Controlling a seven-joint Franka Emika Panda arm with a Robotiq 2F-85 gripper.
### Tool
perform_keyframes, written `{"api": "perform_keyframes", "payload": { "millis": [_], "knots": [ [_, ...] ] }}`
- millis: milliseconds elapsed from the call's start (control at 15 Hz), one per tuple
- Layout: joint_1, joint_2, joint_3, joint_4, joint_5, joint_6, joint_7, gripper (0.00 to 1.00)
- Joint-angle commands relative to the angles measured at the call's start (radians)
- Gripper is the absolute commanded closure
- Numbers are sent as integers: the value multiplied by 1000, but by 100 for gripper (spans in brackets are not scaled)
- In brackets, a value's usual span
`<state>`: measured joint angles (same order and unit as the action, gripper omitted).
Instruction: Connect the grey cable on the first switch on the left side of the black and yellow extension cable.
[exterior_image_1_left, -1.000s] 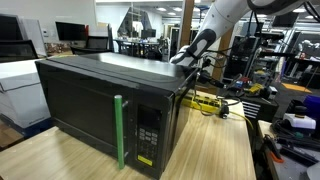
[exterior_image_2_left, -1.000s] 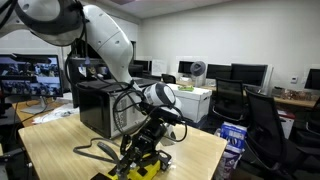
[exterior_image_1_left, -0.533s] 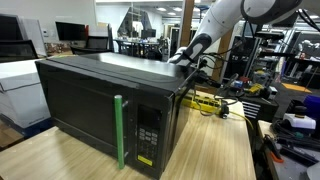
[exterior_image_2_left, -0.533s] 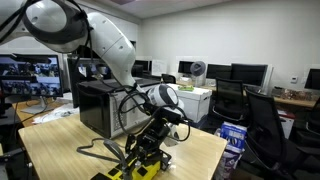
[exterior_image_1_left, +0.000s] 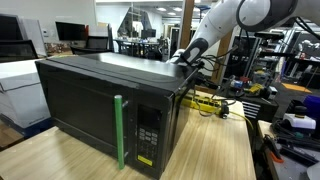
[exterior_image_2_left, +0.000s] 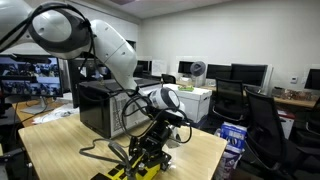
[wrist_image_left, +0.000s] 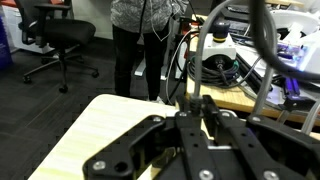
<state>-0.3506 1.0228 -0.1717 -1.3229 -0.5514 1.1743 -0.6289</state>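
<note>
The black and yellow extension cable (exterior_image_1_left: 205, 102) lies flat on the wooden table behind the microwave. It also shows at the bottom of an exterior view (exterior_image_2_left: 125, 173). My gripper (wrist_image_left: 195, 105) is shut on a dark plug, and the grey cable (wrist_image_left: 203, 45) rises from it in a loop. In an exterior view the gripper (exterior_image_2_left: 150, 155) hangs just above the strip's near end. In an exterior view the gripper (exterior_image_1_left: 184, 60) is partly hidden behind the microwave. The strip's sockets and switches are hidden from the wrist view by the fingers.
A big black microwave (exterior_image_1_left: 100, 105) (exterior_image_2_left: 95, 105) with a green handle (exterior_image_1_left: 119, 130) stands on the table close beside the arm. A black cord (exterior_image_2_left: 95, 152) lies on the table (wrist_image_left: 95, 130). A person (wrist_image_left: 140, 40) and office chairs (exterior_image_2_left: 265, 120) are beyond the table edge.
The arm has shifted slightly and the gripper with the plug has sunk a little toward the yellow strip. Nothing else has moved.
</note>
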Motion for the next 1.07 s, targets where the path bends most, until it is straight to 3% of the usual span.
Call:
{"api": "perform_keyframes", "payload": {
  "millis": [0, 1000],
  "knots": [
    [-6, 2, 9, 8, 28, -32, 27, 94],
    [-9, -10, 12, -27, 78, -24, 101, 94]
  ]
}}
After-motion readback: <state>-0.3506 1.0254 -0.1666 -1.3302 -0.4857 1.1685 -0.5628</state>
